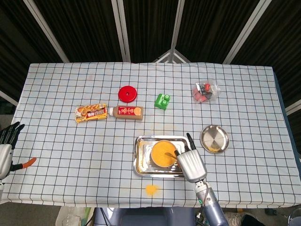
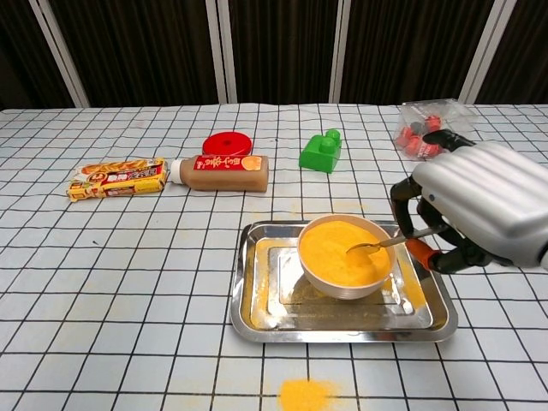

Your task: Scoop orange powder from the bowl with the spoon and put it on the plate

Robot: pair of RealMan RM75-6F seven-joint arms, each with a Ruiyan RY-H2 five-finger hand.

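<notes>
Spoon (image 2: 377,246) dipped in the bowl (image 2: 345,256), tip pointing left.
My right hand (image 2: 484,205) clamps its handle; shaft lies nearly level.

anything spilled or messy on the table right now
Yes. A patch of orange powder lies on the cloth in front of the tray, outside it. More powder dusts the tray floor around the bowl, and a faint orange smear stains the cloth behind the tray. The plate already holds a little powder.

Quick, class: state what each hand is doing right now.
Left hand: open, holding nothing, at the table's left edge.
Right hand: holding the spoon, its tip in the bowl.
</notes>
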